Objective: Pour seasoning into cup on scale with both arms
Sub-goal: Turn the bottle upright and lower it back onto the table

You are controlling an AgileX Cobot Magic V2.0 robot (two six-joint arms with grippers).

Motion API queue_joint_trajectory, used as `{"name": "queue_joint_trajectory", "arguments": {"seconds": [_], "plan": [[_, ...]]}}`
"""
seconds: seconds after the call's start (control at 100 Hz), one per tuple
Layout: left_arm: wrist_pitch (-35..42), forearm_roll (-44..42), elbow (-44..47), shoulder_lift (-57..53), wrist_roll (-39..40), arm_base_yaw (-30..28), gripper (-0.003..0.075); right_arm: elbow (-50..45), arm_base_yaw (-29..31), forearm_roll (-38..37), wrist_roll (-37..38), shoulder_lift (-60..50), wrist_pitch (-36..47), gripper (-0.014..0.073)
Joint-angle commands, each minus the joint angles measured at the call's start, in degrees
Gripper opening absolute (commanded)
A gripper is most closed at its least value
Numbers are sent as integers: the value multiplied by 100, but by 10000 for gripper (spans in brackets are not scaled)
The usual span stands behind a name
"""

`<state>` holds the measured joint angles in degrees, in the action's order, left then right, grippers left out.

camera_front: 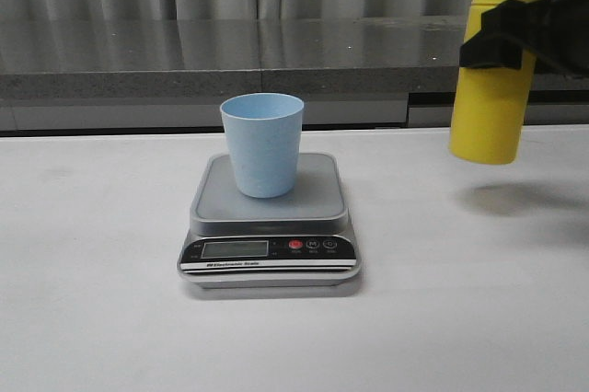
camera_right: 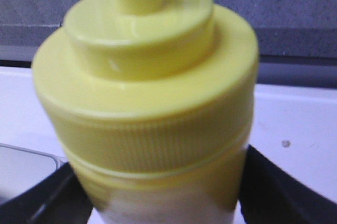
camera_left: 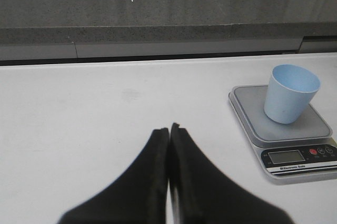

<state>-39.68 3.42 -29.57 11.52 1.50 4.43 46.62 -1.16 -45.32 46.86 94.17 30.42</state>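
Right gripper (camera_front: 502, 38) clamps the smooth yellow bottle (camera_front: 492, 88) at 3 o'clock of the tapered cup (camera_front: 262, 144) – ribbed collar only up close; left gripper (camera_left: 169, 129) pressed together

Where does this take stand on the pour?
Done: cup sits upright on the scale. In hand: right end effector holds the seasoning upright above the table, right of the cup. Left end effector is shut, idle. Left: move over, tip, pour.

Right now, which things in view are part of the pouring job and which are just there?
Part of the job:
bottle, held off the table by the right gripper
cup, standing on the scale
scale
left gripper, shut, holding nothing

Just there:
table
grey ledge behind it
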Motion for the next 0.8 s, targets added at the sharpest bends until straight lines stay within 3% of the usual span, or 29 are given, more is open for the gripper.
{"name": "queue_joint_trajectory", "arguments": {"seconds": [0.0, 0.43, 0.5, 0.67, 0.79], "plan": [[441, 72, -144, 57, 48, -11, -20, 129, 36, 160, -110, -28, 610, 237], [441, 72, -144, 57, 48, -11, -20, 129, 29, 137, -254, 385, 629, 244], [441, 72, -144, 57, 48, -11, -20, 129, 29, 78, -254, 379, 666, 312], [441, 72, -144, 57, 48, -11, -20, 129, 29, -15, -255, 374, 738, 603], [441, 72, -144, 57, 48, -11, -20, 129, 29, -49, -255, 356, 749, 626]]}}
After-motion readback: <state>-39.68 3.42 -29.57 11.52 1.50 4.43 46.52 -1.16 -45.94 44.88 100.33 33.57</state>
